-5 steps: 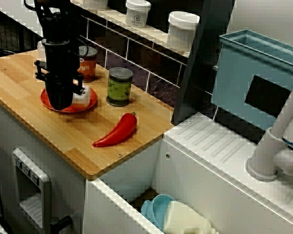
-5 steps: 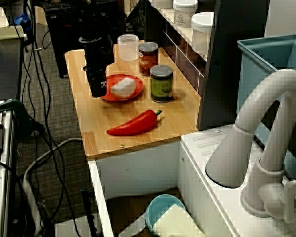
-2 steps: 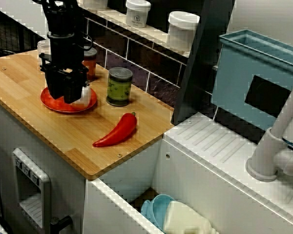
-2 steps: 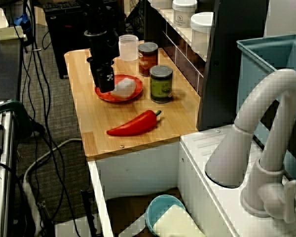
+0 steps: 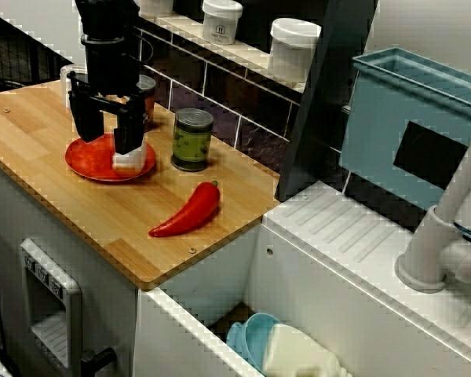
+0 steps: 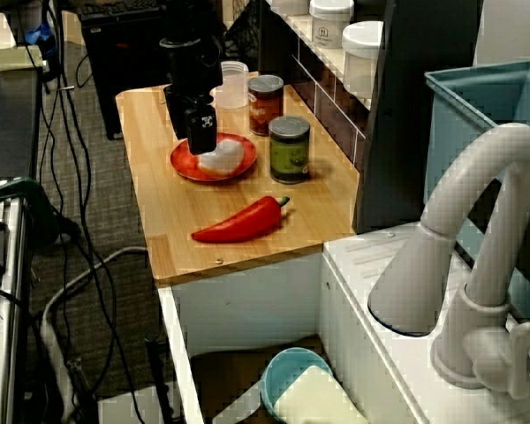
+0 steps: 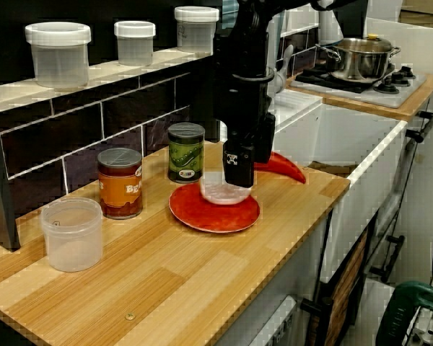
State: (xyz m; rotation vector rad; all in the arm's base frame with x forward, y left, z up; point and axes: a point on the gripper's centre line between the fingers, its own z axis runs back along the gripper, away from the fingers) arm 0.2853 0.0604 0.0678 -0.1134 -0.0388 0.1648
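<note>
Here, over the counter (image 5: 31, 133), the gripper (image 5: 102, 143) hangs low above the red plate (image 5: 90, 161). One finger (image 5: 127, 129) hides the top of the white lump (image 5: 132, 160), which sits on the plate's side toward the green can (image 5: 192, 140), so the lump's shape and long axis cannot be made out. The fingers stand spread wide, gripping nothing; whether that finger touches the lump cannot be told.

In the view from the sink side, we see the claw (image 5: 104, 135) covering part of the white block (image 5: 132, 159) and most of the orange-labelled jar (image 5: 147, 97). In the view from the other end, the arm (image 7: 245, 65) hides part of the red pepper (image 7: 287, 167).
</note>
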